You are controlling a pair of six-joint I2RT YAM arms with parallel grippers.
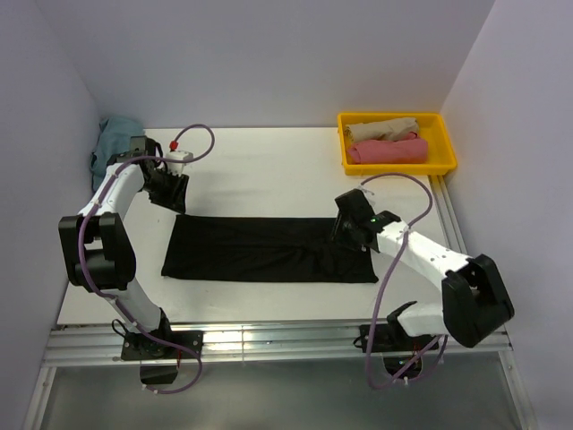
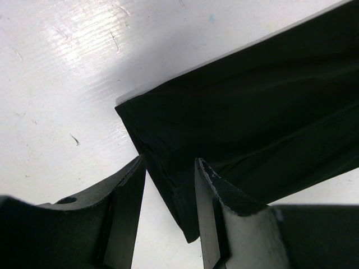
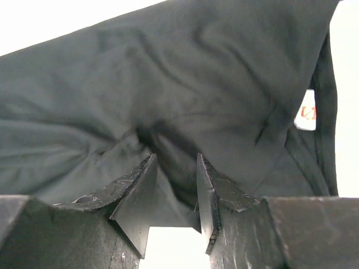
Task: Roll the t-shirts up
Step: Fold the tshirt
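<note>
Table (image 1: 269, 161) holds black t-shirt (image 1: 269, 249); only right wrist shows label (image 3: 307, 112)

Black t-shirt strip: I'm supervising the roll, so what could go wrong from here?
The black cloth t-shirt is wrinkled under the open right jaws at its collar end; closing there may catch only the top layer and pull the fold apart. The open left jaws straddle one corner edge, so a roll could start crooked.

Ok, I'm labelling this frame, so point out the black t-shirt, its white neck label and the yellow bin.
black t-shirt (image 1: 269, 249): top external view, middle of the folded strip.
white neck label (image 3: 306, 111): right wrist view, its visible part beside the collar.
yellow bin (image 1: 442, 141): top external view, its right wall.
</note>
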